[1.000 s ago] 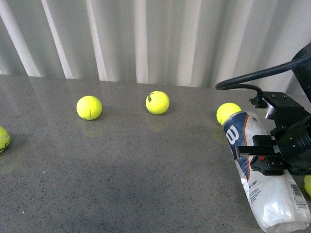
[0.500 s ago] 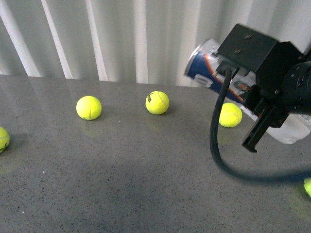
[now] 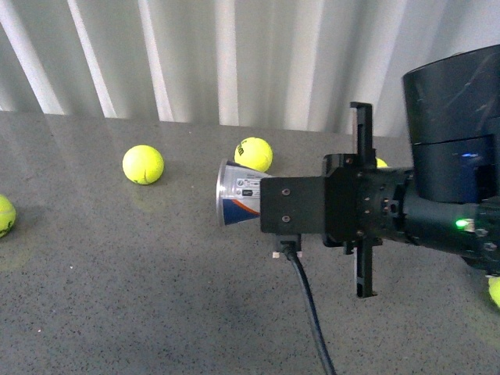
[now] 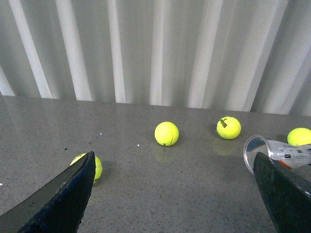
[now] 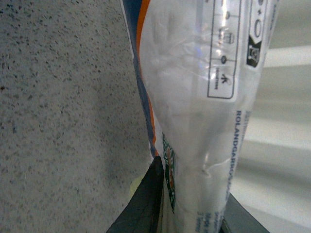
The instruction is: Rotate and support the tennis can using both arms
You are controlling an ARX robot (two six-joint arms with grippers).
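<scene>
the smooth grey speckled table [image 3: 117, 297] carries it all; the bulky black right arm [image 3: 445, 156] holds the tennis can [image 3: 238, 195] level over its right side, silver rim pointing left, likely offering that free end for support; the right gripper [image 5: 192, 213] clamps its thin, crinkled clear plastic wall; the left gripper [image 4: 173, 160] gapes wide, holding nothing; fuzzy round balls [image 3: 143, 164] sit further back

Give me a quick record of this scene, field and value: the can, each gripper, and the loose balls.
tennis can: horizontal, silver-rimmed end toward the robot's left
right gripper: shut on the tennis can
left gripper: open, empty, apart from the can
tennis balls: at least four loose on the table, none touched by a gripper
support step: not yet done, only one arm on the can
</scene>
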